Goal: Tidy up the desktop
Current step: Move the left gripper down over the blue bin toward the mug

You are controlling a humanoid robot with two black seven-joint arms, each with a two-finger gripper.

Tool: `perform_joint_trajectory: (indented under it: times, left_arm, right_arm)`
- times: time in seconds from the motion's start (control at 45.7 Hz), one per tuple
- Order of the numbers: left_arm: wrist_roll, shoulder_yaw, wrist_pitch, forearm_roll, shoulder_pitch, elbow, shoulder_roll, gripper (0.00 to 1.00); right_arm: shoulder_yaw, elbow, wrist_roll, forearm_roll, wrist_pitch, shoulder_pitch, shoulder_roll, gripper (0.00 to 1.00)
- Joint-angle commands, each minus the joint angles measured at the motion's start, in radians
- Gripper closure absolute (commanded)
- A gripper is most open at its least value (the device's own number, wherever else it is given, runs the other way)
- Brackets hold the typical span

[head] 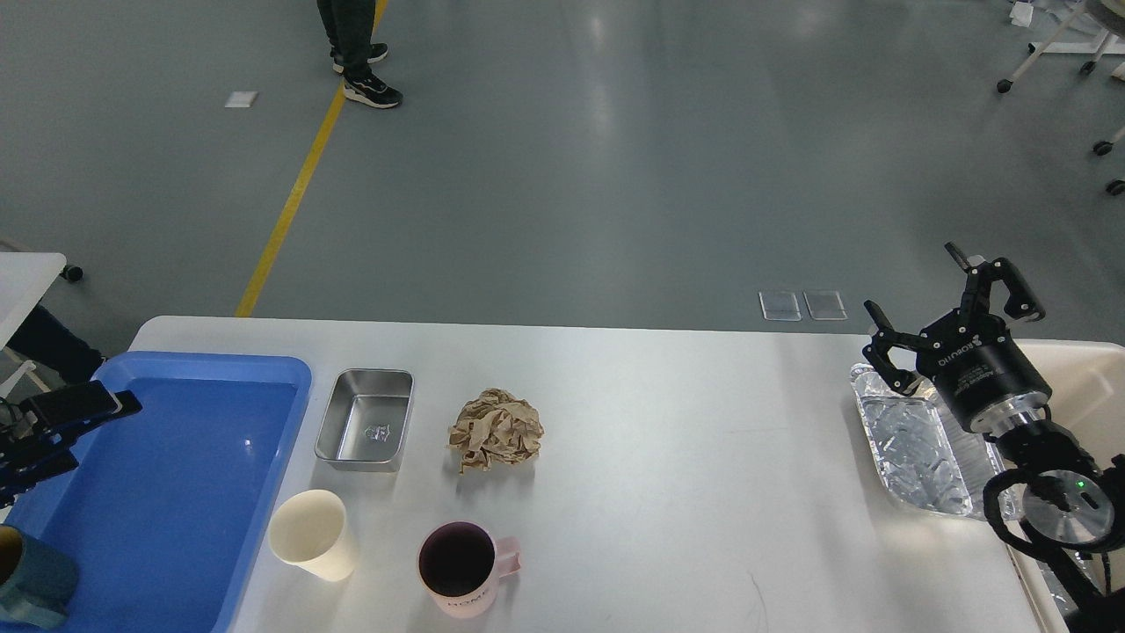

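The white-grey desktop (685, 457) carries a steel tray (366, 419), a crumpled brown paper ball (496, 430), a cream paper cup (312, 534), a pink mug (461, 567) with a dark inside, and a crinkled foil tray (918, 448) at the right. My right gripper (954, 321) is open and empty, raised above the foil tray's far right end. My left gripper (75, 409) shows only as a dark end over the blue tray's left edge; its fingers cannot be told apart.
A blue plastic tray (176, 492) lies at the desktop's left end, with a teal object (31, 580) at its near left corner. A beige bin (1090, 387) stands off the right edge. A person's feet (365, 79) stand on the floor beyond.
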Motion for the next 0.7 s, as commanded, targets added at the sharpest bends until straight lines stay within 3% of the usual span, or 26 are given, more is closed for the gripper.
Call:
perform_joint_trajectory:
  times: [0.0,0.109,0.415,0.678]
  left_arm:
    - [-0.001,0.04,-0.028,0.099,0.0,0.0,-0.055,0.03]
    - [-0.001,0.047,-0.076,0.124,-0.002,0.0,-0.098,0.03]
    - [-0.001,0.045,-0.079,0.125,-0.014,0.0,-0.102,0.03]
    - [0.013,0.047,-0.088,0.124,-0.112,0.0,-0.164,0.03]
  right_arm:
    - [-0.001,0.0,0.0,0.0,0.0,0.0,0.002,0.0]
    - [0.0,0.001,0.0,0.0,0.0,-0.001,0.0,0.0]
    - [-0.001,0.001,0.0,0.0,0.0,-0.005,-0.005,0.0]
    - [-0.014,0.001,0.002,0.0,0.0,-0.003,-0.005,0.0]
